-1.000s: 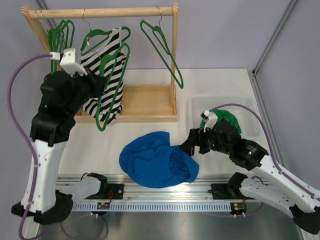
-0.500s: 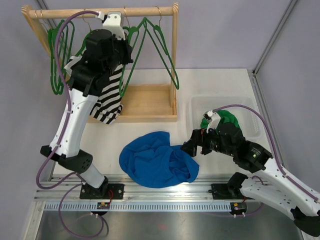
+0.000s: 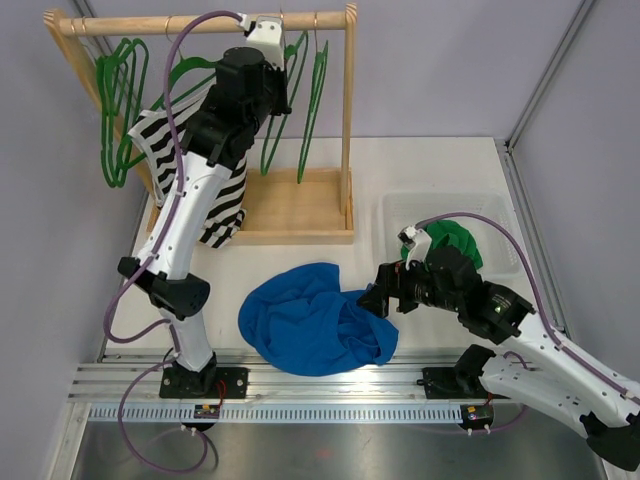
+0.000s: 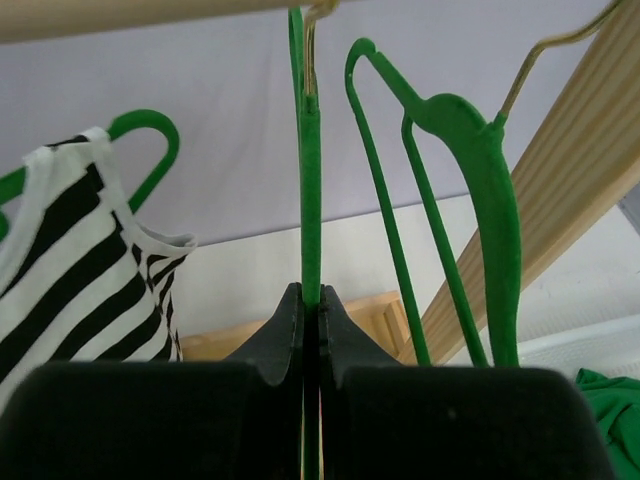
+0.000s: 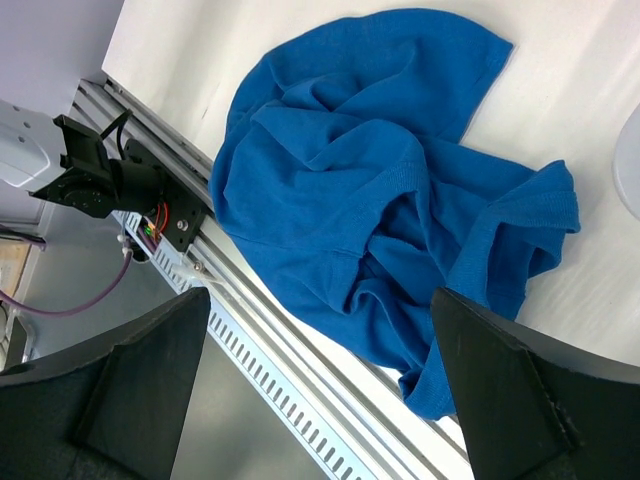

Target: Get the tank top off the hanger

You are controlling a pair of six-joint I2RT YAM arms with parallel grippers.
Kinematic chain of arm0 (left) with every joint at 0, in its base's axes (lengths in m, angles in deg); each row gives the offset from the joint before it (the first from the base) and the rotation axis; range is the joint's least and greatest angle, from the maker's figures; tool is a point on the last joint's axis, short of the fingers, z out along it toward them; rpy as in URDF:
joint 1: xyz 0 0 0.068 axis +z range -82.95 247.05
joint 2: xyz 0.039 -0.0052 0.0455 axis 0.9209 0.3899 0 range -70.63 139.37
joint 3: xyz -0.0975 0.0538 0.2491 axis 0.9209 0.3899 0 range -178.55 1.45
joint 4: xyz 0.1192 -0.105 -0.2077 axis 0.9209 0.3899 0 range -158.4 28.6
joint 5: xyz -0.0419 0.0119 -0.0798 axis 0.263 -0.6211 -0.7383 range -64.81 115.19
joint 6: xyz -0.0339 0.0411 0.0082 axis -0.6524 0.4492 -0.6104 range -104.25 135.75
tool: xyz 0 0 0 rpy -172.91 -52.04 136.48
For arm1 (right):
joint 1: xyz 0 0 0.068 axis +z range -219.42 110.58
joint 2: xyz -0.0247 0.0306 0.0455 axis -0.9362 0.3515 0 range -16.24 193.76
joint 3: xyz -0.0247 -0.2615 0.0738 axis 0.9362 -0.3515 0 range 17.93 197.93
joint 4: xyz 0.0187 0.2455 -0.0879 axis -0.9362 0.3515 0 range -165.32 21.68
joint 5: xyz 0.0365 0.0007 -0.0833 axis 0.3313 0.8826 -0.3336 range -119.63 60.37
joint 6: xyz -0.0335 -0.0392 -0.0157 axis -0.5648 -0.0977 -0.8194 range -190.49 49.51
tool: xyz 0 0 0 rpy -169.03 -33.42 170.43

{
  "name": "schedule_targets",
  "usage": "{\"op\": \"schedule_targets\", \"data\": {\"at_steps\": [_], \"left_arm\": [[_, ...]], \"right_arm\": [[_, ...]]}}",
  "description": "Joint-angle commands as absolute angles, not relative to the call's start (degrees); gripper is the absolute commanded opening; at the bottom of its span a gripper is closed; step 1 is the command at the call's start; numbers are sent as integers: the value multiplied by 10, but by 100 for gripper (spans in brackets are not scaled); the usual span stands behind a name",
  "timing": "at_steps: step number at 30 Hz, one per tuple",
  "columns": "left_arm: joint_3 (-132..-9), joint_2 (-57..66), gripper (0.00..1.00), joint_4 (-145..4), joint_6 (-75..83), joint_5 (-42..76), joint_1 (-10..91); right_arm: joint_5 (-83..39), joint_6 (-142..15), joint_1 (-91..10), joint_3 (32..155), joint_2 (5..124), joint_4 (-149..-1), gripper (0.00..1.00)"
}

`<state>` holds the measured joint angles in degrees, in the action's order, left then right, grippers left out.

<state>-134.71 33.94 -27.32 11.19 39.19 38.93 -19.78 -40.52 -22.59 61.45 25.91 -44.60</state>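
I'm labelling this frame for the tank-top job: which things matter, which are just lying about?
Job: striped tank top; loaded hanger; left gripper; gripped hanger.
Lying about: blue garment; green garment in clear bin; spare hanger.

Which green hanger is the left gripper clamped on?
The edge-on bare hanger in the left wrist view, pinched in the left gripper. The clothed hanger with the striped tank top hangs left of it, the second bare hanger right.

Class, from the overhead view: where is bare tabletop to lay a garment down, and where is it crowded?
Bare: the white table behind the clear bin, and the strip between bin and wooden rack. Crowded: near centre, where the blue garment lies beside the right end effector.
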Motion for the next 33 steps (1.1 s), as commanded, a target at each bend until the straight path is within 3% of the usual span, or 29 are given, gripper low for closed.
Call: {"op": "schedule_targets", "data": {"at_steps": [1, 8, 10, 12, 16, 21, 22, 26, 33], "left_arm": [[-1372, 361, 0, -300, 129, 409, 382], [-1347, 336, 0, -296, 136, 408, 361], [-1330, 325, 5, -297, 134, 418, 361], [-1314, 301, 12, -300, 135, 429, 361], [-1269, 256, 58, -302, 127, 454, 361], [-1212, 166, 75, -276, 101, 480, 362], [-1196, 148, 83, -274, 95, 481, 362], [-1113, 51, 99, -260, 56, 478, 362], [-874, -159, 99, -290, -36, 456, 362]], "right_arm": [[-179, -410, -225, 609, 262, -482, 99], [-164, -411, -224, 595, 306, -522, 100], [-157, -411, -225, 595, 324, -540, 99], [-157, -410, -224, 598, 355, -557, 100], [-175, -417, -221, 608, 406, -577, 99], [-228, -450, -186, 631, 471, -600, 100], [-228, -459, -184, 632, 490, -606, 99], [-268, -473, -142, 654, 543, -627, 99], [-359, -504, -77, 737, 696, -582, 100]]}}
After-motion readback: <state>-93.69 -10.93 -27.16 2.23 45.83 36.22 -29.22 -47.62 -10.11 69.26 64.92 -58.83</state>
